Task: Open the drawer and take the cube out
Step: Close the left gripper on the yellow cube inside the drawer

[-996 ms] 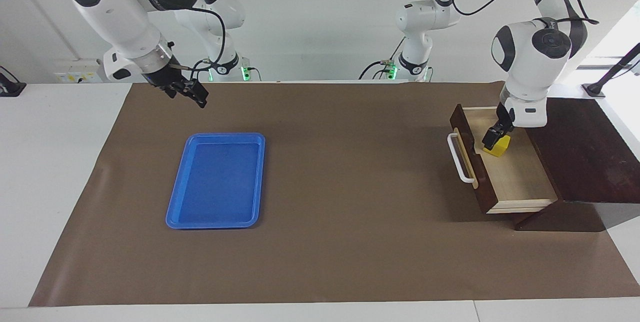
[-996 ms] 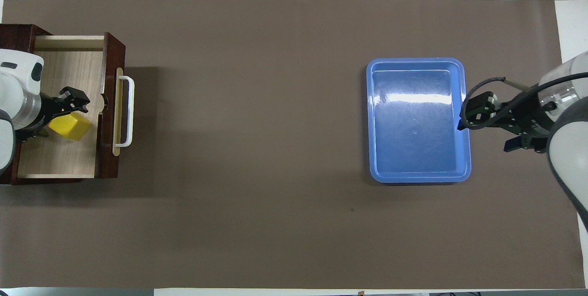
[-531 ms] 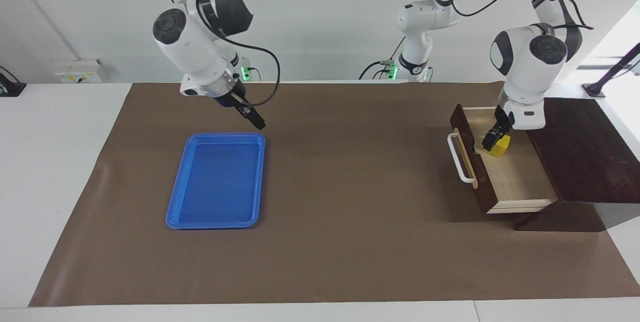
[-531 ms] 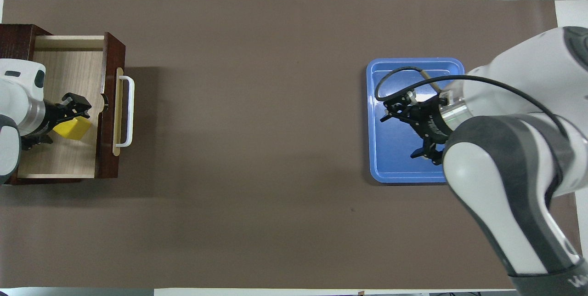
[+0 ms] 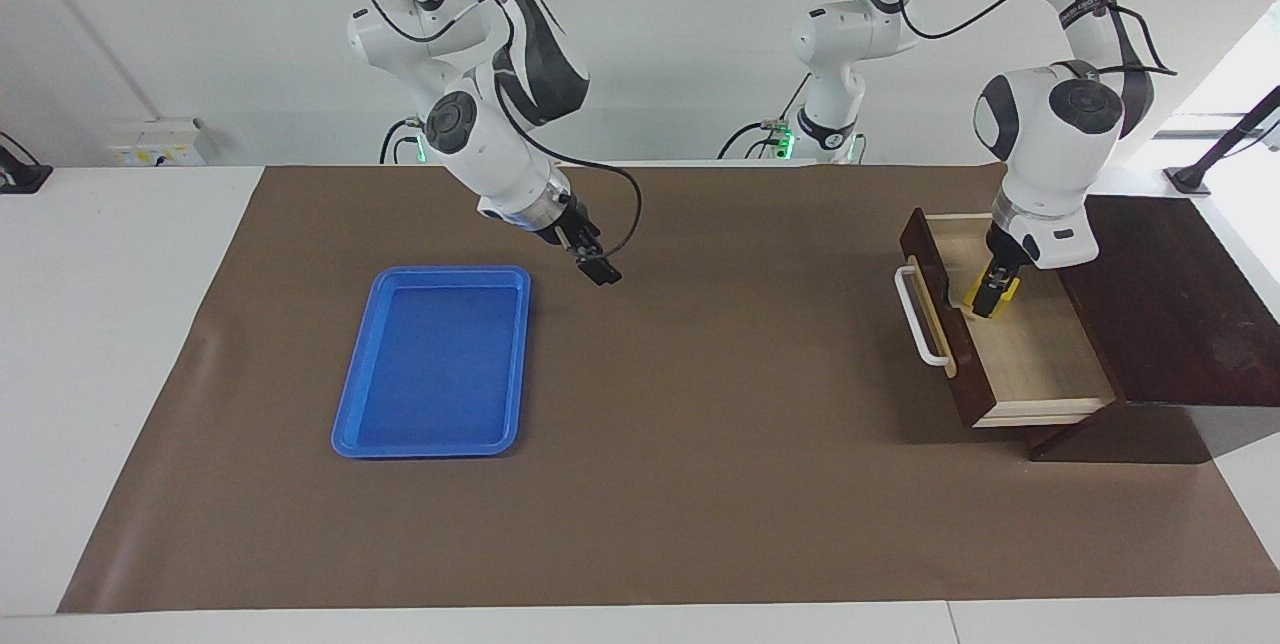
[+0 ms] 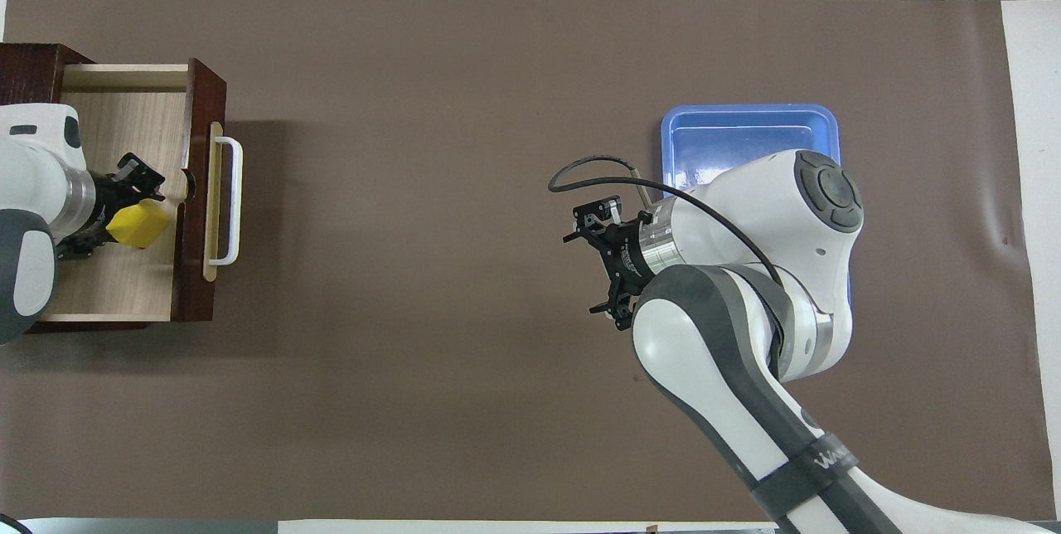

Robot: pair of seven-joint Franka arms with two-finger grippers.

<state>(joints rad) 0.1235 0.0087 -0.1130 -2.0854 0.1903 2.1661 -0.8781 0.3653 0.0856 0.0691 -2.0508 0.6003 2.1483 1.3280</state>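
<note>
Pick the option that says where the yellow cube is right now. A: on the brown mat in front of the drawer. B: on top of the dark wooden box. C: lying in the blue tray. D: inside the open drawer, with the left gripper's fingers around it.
D: the cube sits over the pale floor of the pulled-out drawer, between the fingers of the left gripper, which reaches down into the drawer.

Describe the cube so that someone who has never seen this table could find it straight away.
Start at the dark brown wooden box at the left arm's end of the table; its drawer, with a white bar handle, is pulled open. Inside, on the pale wood, sits the cube: small, bright yellow, between the left gripper's jaws, the only yellow thing here.
</note>
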